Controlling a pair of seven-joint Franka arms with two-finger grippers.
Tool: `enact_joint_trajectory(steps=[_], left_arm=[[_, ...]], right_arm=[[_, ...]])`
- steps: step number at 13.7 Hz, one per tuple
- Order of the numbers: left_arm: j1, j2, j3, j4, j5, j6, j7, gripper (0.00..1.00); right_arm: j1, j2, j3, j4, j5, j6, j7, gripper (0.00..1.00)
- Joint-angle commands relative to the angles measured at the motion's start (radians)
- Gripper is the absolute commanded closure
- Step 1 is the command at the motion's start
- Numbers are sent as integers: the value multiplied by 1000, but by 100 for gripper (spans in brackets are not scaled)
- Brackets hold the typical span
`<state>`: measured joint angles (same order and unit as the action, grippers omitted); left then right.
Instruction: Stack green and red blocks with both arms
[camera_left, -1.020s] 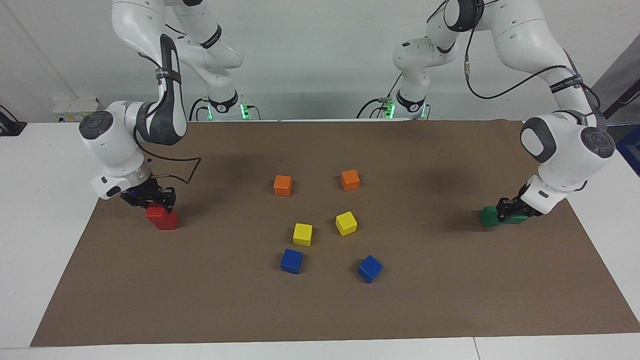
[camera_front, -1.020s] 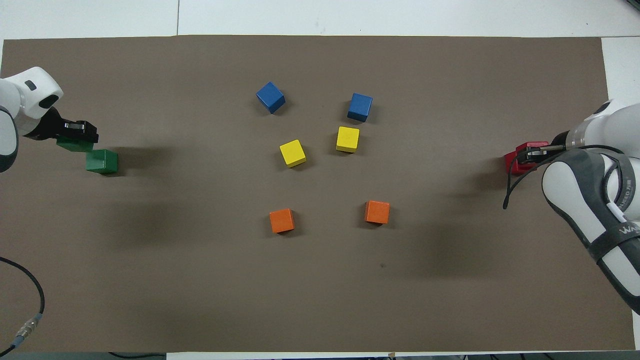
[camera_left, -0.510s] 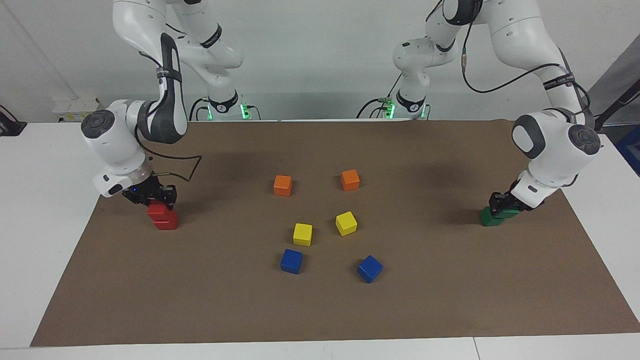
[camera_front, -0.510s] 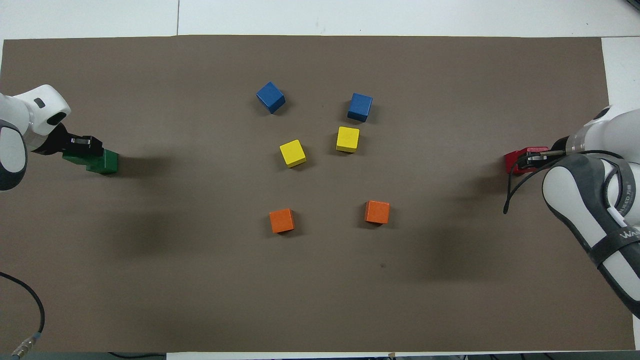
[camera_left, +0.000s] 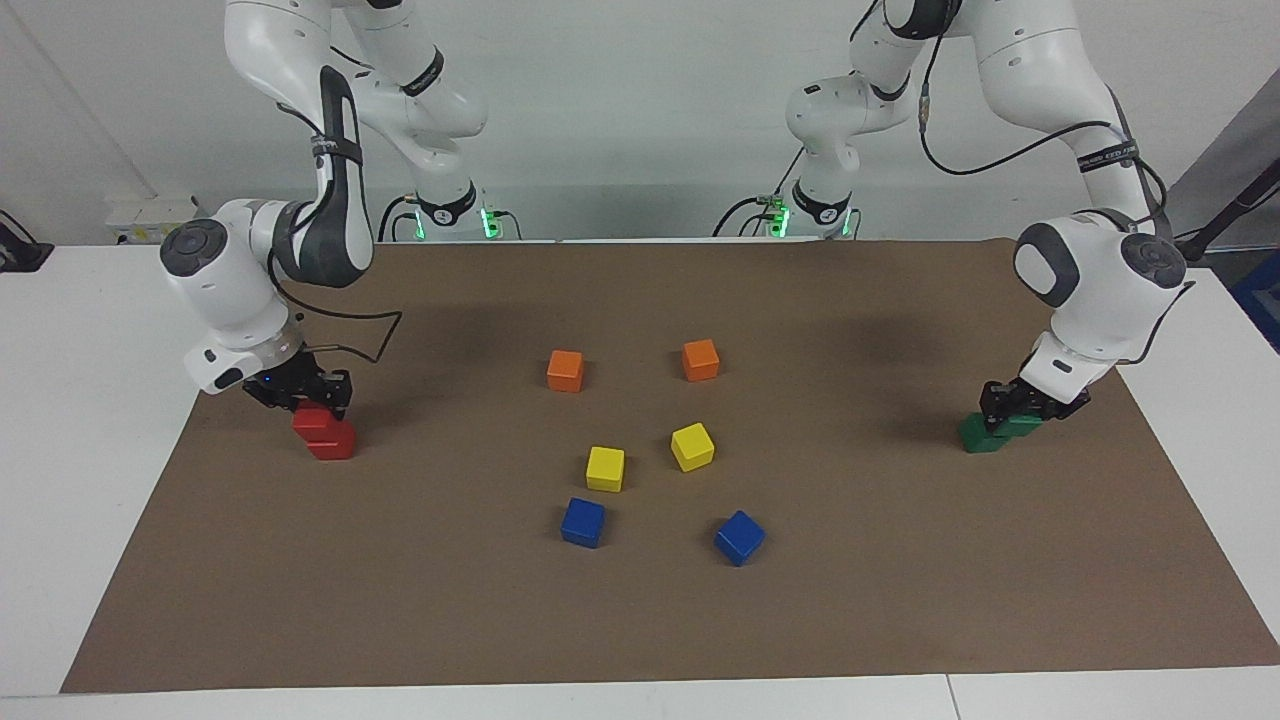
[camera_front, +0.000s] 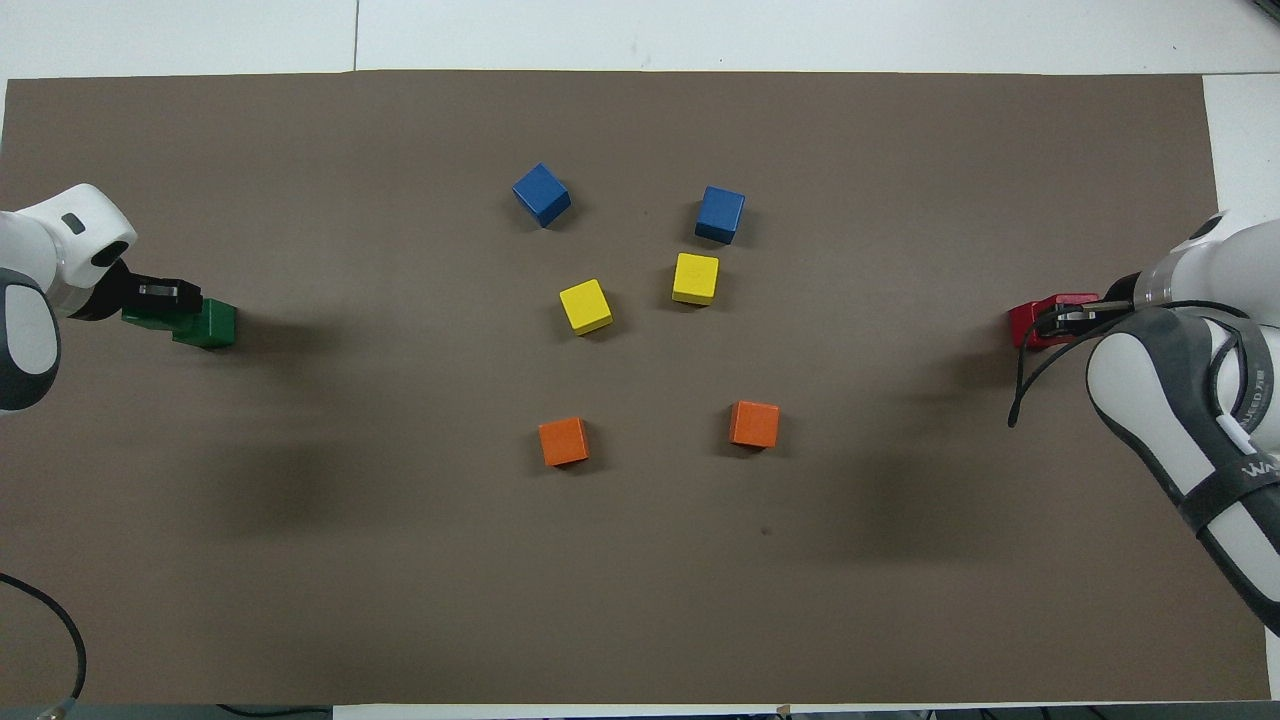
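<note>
From the facing view, the right gripper (camera_left: 300, 398) is closed on the upper red block (camera_left: 314, 421), which sits on the lower red block (camera_left: 332, 443) at the right arm's end of the brown mat (camera_left: 640, 620). The upper block is shifted a little off the lower one, toward the mat's edge. At the left arm's end, the left gripper (camera_left: 1020, 405) is closed on the upper green block (camera_left: 1022, 425), which overlaps the lower green block (camera_left: 977, 435); whether it rests fully on it or just above is hard to tell here. Between the two piles lie two orange blocks (camera_left: 565, 370), two yellow blocks (camera_left: 605, 468) farther from the robots, and two blue blocks (camera_left: 583, 522) farthest of all.

From overhead, the left gripper (camera_front: 160, 292) covers most of the upper green block (camera_front: 148, 317), and the lower green block (camera_front: 207, 324) shows beside it, so the offset between them is plainer. The right gripper (camera_front: 1072, 315) hides much of the red blocks, which merge into one red patch (camera_front: 1030, 322); the height of that pile shows only in the facing view.
</note>
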<state>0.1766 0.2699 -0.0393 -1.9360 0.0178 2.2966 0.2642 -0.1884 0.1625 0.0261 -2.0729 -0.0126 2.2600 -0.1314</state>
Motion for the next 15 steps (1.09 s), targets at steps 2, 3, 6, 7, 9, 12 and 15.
enact_joint_trajectory(steps=[2, 3, 6, 7, 9, 12, 15], left_arm=[[11, -57, -7, -107, -15, 96, 12, 100], [11, -57, -7, -107, -15, 96, 13, 100], [9, -57, -5, -107, -15, 96, 13, 100], [7, -57, -5, -107, -15, 101, 16, 100], [1, -55, -5, -107, -15, 104, 23, 76], [-2, -55, -5, -98, -13, 96, 26, 0], [0, -54, -5, -92, -13, 87, 41, 0]], right_arm=[[-16, -31, 11, -33, 3, 24, -16, 81], [-17, -29, 11, -32, 3, 24, -16, 81], [-17, -27, 11, -32, 3, 24, -16, 81], [-17, -27, 11, -32, 3, 24, -16, 81], [-17, -27, 11, -32, 3, 24, -16, 81], [-17, -27, 11, -32, 3, 26, -14, 80], [-17, -24, 11, -33, 3, 46, -13, 80]])
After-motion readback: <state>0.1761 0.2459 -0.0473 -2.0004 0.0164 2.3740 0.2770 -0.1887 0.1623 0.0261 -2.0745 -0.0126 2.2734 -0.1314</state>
